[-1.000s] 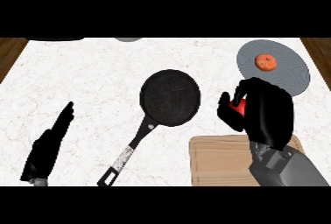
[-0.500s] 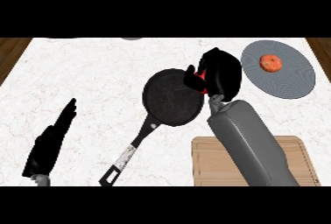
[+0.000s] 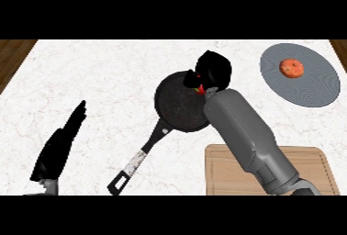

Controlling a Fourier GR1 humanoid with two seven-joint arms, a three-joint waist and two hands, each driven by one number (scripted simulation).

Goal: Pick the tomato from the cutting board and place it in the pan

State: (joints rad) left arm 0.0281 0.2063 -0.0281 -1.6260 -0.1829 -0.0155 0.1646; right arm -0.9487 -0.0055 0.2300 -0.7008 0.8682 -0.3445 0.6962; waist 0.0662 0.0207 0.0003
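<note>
my right hand is curled around the tomato, over the top right edge of the pan in the middle of the frame. only a bit of red shows under my fingers. my left hand rests open at the lower left. the board is at the lower right. a plate at the upper right holds an orange thing.

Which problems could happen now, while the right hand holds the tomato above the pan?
The black right hand holds the red tomato over the far right rim of the black frying pan. Released here, it might strike the rim and roll out onto the white marble counter.
</note>
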